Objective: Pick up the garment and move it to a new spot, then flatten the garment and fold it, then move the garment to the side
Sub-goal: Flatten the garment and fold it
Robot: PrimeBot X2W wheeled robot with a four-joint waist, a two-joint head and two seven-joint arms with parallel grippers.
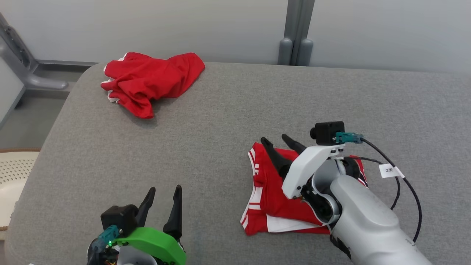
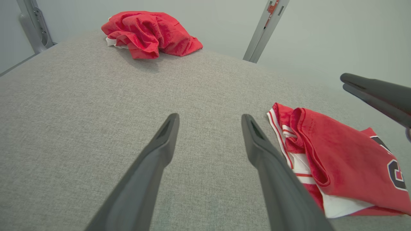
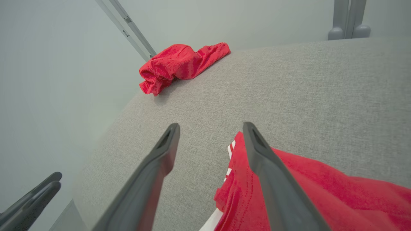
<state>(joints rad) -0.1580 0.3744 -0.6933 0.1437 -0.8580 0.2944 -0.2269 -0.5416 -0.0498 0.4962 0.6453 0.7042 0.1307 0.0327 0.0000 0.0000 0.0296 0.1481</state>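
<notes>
A folded red garment [image 1: 268, 191] with white stripes lies on the grey padded table [image 1: 220, 121] at the near right. It also shows in the left wrist view [image 2: 340, 154] and the right wrist view [image 3: 321, 199]. My right gripper [image 1: 276, 139] hovers over its far-left edge, open, with nothing between the fingers [image 3: 211, 126]. My left gripper [image 1: 165, 188] stands open over bare table at the near left [image 2: 210, 116], apart from the garment. A second red garment [image 1: 154, 81] lies crumpled at the table's far left corner.
The crumpled garment [image 2: 151, 32] sits close to the rounded back-left table edge. A beige basket [image 1: 14, 173] stands off the table at the left. A grey post [image 1: 296, 36] rises behind the table. A black cable [image 1: 404, 184] loops beside my right wrist.
</notes>
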